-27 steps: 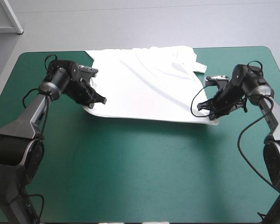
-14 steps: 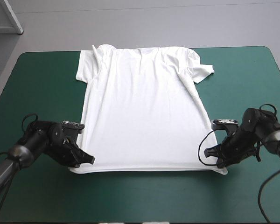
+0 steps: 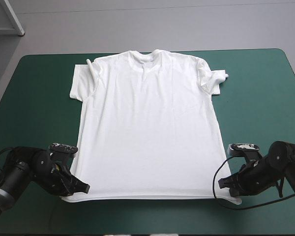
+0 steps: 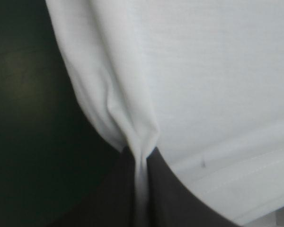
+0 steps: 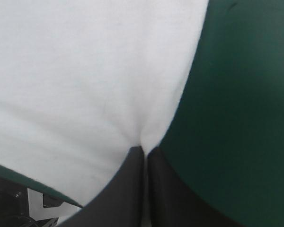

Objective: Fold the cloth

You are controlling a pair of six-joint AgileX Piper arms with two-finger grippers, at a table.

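The T-shirt (image 3: 147,123) lies spread flat on the teal-green table (image 3: 265,88), collar toward the far edge and hem by the near edge. The left end effector (image 3: 81,188) pinches the hem's left corner, and the right end effector (image 3: 225,184) pinches its right corner.

White T-shirt (image 3: 147,128) of soft, matt cloth, lightly creased. The counter cover (image 3: 39,98) is smooth, matt teal-green. On the left gripper (image 4: 141,153), black fingers (image 4: 109,203) look smooth and dull, like plastic.
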